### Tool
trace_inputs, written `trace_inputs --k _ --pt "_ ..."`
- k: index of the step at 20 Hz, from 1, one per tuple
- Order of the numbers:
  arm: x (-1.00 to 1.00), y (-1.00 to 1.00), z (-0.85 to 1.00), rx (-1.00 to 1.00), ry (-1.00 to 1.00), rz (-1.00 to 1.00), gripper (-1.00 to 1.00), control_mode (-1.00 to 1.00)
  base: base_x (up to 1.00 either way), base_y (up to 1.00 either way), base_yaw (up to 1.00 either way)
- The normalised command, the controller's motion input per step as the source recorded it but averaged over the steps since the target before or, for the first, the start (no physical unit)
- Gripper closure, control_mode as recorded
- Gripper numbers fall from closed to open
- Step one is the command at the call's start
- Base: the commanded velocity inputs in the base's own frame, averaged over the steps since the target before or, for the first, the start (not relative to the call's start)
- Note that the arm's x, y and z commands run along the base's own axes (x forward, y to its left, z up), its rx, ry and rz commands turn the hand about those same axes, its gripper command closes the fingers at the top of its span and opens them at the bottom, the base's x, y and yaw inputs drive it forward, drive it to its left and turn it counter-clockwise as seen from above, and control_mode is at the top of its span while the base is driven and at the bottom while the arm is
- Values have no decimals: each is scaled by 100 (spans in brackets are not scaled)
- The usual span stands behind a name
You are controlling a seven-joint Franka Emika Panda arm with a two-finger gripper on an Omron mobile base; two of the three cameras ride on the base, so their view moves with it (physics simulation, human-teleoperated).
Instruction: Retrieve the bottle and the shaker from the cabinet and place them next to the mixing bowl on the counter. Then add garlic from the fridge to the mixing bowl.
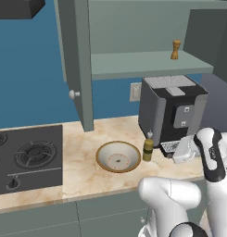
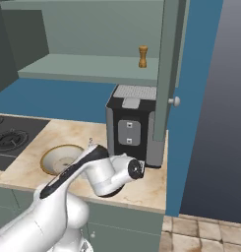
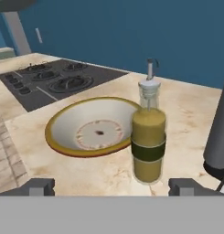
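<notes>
A bottle [image 3: 149,137] of yellow liquid, its dark band bearing no legible writing, stands upright on the marble counter [image 1: 82,176] just right of the mixing bowl [image 1: 118,156]. The gripper [image 3: 111,186] hangs released before it. The shaker [image 1: 175,49] stands on the cabinet shelf [image 1: 147,62].

I find no readable text, brand or number anywhere; the bottle [image 3: 148,137] wears a plain dark band, and the grey panel on the coffee machine [image 1: 173,109] has just two small square buttons
</notes>
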Motion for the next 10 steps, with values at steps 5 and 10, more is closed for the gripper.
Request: trace_inputs --k 5,10 --pt "-57 31 74 -1 7 -7 -100 -100 0 0 0" --pt "-50 38 75 -16 4 -8 -100 -100 0 0 0"
